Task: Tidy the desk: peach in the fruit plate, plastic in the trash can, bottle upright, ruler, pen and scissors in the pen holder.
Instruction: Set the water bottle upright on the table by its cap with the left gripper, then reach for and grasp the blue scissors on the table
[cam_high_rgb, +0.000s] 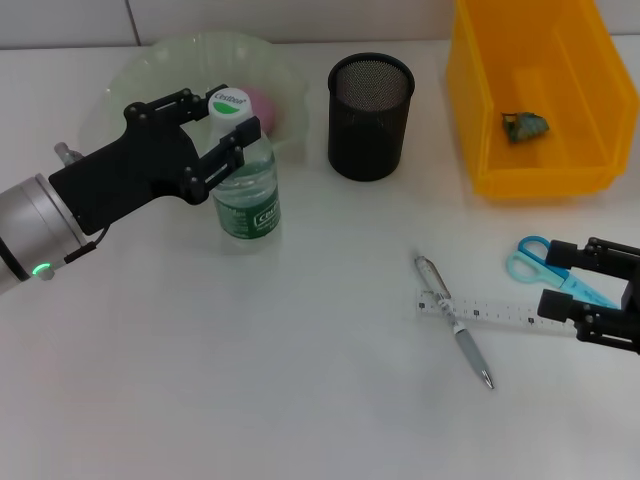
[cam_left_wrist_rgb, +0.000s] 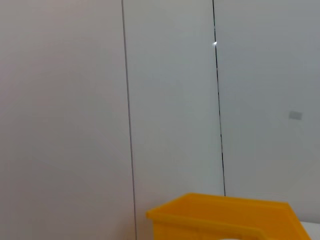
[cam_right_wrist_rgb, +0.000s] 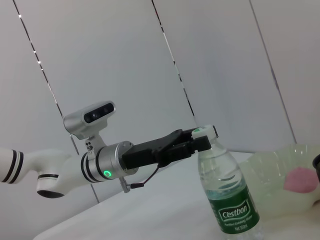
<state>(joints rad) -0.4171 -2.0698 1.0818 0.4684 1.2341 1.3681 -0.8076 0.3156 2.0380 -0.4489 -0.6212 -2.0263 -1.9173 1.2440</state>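
A: Far left, left gripper (cam_high_rgb: 222, 128) at the bottle (cam_high_rgb: 245, 190) neck, fingers set either side just under the cap. Looks pinched on it, bottle standing upright in front of the plate (cam_high_rgb: 140, 75).

B: Peach (cam_high_rgb: 266, 108) already in that plate, pink behind the cap. Bottle step probably closing out, then. Next call: spread the fingers and lift away cleanly, without tipping it.

A: Moving right: holder (cam_high_rgb: 370, 115) empty as far as can be seen. Then the bin (cam_high_rgb: 535, 165), crumpled plastic (cam_high_rgb: 524, 126) lying inside.

B: Front right: pen (cam_high_rgb: 455, 322) lying across the ruler (cam_high_rgb: 478, 312), scissors (cam_high_rgb: 548, 264) just beyond, clear of the ruler. Right gripper (cam_high_rgb: 560, 277) raised over the scissors, fingers spread, nothing held. Likely next pick: scissors first, being nearest.

A: Views differ, though. Right wrist shows the bottle side-on, fingers clamped at the neck, plus the label; from the head, only a top-down look.

B: Left wrist: just wall and a bin corner. No bottle, no fingers.
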